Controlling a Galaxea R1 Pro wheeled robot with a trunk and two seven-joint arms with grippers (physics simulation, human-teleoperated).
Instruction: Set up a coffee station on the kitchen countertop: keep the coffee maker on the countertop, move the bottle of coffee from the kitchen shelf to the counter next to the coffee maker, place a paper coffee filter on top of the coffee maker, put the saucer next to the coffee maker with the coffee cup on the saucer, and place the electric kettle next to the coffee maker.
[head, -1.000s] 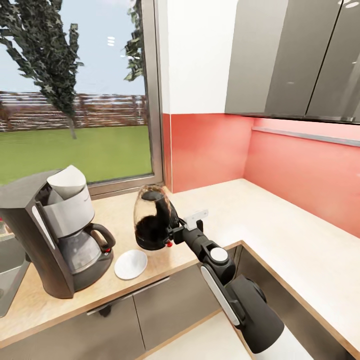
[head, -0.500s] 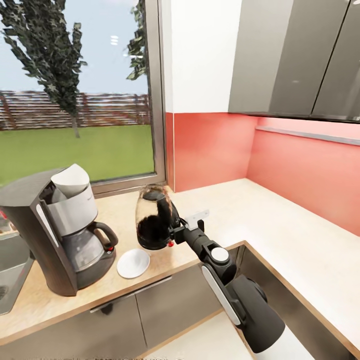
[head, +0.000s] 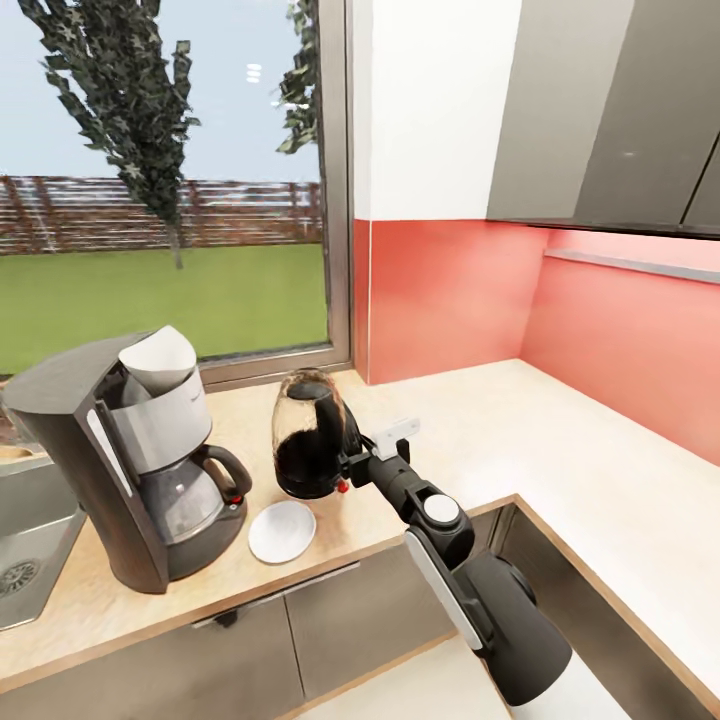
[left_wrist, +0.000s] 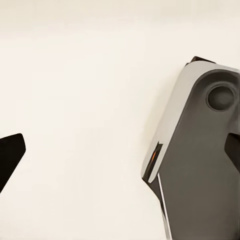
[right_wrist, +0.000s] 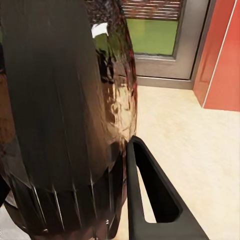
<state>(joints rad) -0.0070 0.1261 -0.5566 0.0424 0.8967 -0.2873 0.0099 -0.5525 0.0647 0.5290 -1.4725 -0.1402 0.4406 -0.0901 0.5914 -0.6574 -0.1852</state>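
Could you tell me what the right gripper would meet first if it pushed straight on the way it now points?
The right gripper is already at the electric kettle, its jaws around the black handle, so it would press into the kettle's body at once. Beyond that stands the coffee maker.

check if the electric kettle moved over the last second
Yes, slightly. The whole view shifted too, but the gap between the electric kettle and the coffee maker has narrowed, so the kettle moved toward the coffee maker.
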